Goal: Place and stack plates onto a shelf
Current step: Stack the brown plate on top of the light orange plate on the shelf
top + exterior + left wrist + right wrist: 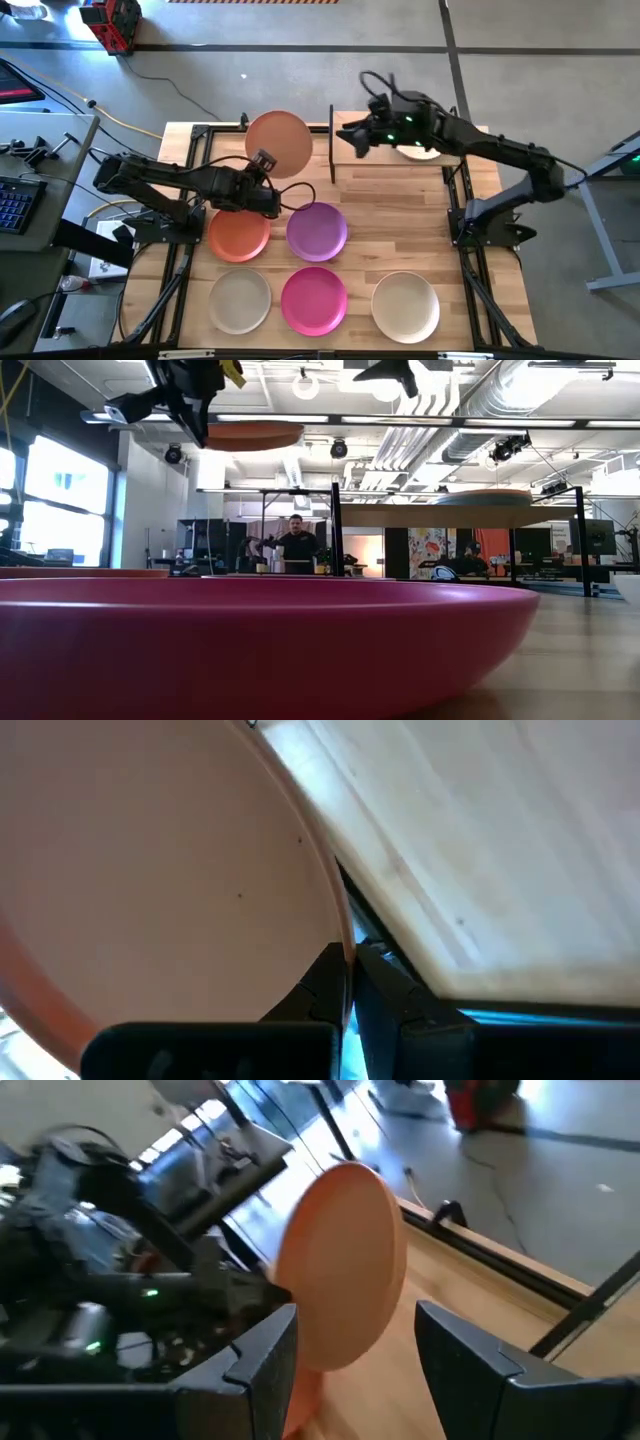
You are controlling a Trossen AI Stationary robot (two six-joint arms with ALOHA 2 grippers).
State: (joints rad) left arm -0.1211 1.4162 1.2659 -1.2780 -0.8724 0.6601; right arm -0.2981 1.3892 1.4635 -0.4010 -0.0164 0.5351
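Note:
My left gripper [262,166] is shut on the peach-pink plate [280,143], which it carries above the table's far left part, just left of the shelf [385,160]. In the low view the plate [250,435] hangs level, higher than the shelf board [440,516]. A pale plate [420,152] lies on the shelf, partly hidden under my right arm. My right gripper [347,138] is open above the shelf's left end, pointing at the carried plate [345,1260]. Orange [238,236], purple [317,230], beige [240,301], magenta [314,300] and cream [405,306] plates lie flat on the table. My left gripper pinches the peach-pink plate's rim [345,935] between its two fingers [320,985], one above and one below. It comes at the rim slanting down from the table's left and near side. The plate is lifted clear and sits about level.
The shelf's black posts [331,145] stand right beside the carried plate. The magenta plate [250,640] fills the front of the low view. The shelf's left half shows bare wood [500,850]. A person [297,545] stands far behind the table.

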